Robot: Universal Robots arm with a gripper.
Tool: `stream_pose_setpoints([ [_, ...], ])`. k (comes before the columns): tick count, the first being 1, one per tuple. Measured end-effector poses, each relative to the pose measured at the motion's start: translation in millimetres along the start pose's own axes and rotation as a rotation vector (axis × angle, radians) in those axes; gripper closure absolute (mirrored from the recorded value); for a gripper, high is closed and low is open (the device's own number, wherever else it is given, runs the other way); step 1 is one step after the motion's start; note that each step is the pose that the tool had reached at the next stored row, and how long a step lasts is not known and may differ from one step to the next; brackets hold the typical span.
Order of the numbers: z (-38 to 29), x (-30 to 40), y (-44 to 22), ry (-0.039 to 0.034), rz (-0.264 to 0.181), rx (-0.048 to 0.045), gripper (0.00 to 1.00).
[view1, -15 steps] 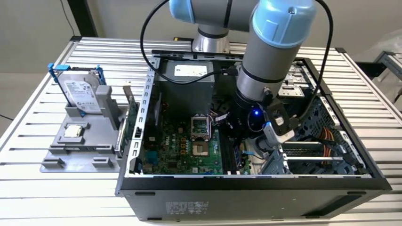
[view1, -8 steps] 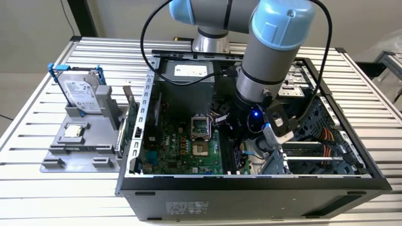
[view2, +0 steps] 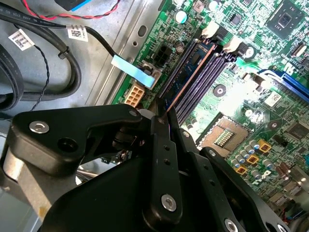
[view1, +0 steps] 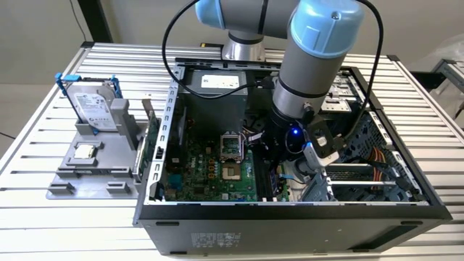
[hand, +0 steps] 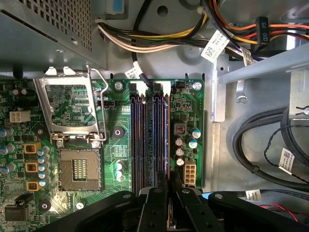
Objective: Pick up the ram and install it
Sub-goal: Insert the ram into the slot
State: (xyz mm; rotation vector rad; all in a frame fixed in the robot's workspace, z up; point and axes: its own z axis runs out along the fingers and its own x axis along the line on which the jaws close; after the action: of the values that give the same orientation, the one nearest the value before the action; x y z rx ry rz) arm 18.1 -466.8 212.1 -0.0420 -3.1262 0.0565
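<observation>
Dark bluish-green and thin, the ram (view2: 190, 72) is being gripped at its near end between the closed fingers of the hand (view2: 161, 113), as far as can be judged from both wrist views. The hand is being held low inside an open computer case (view1: 290, 209) that is resting on a ribbed metal worktop (view1: 73, 228). Taking the empty processor socket (hand: 79, 169) as landmark, the ram is being held along the bank of memory slots just beside the socket, at the side of that bank farthest from it. Its long axis is being kept parallel to the slots, and the stick is running straight out from the fingertips. It is being kept directly over, or already touching, that outermost slot; whether it is seated cannot be told.
</observation>
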Motion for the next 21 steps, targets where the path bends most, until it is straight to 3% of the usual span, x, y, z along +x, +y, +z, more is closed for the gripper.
stream_pose_setpoints([
  [7,0.1,0.0,0.0,0.0,0.0,0.0,1.0],
  [8,0.1,0.0,0.0,0.0,0.0,-0.0002,0.0],
  [12,0.1,0.0,0.0,0.0,0.0,0.0,0.0],
  [15,-3.6,0.0,-0.1,0.0,0.0,0.0,0.0],
  [21,-22.3,0.4,-0.8,0.0,0.0,0.0,0.0],
])
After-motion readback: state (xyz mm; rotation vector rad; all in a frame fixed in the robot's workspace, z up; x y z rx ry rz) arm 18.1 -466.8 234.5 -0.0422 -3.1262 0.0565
